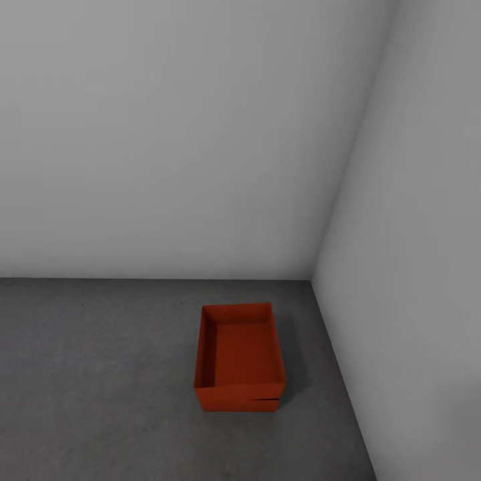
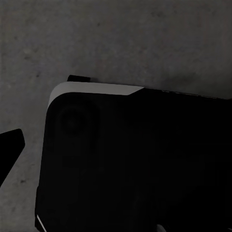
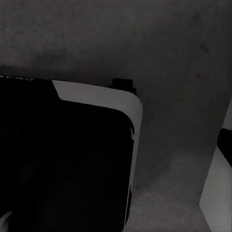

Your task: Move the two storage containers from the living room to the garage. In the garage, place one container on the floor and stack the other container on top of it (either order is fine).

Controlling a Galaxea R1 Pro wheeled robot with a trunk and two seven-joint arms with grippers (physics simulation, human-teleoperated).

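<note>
The upper orange-red rectangular ribbed storage container (image 1: 244,347) sat on its twin, the lower orange-red container (image 1: 237,403), on the dark grey speckled concrete floor (image 1: 100,374) near the corner of the pale grey walls (image 1: 167,133). It sat slightly askew, a thin seam showing. Judged from this, the stack looked finished. Whether either gripper was released or clenched, I cannot tell: both wrist views looked down at floor and dark robot body
</note>
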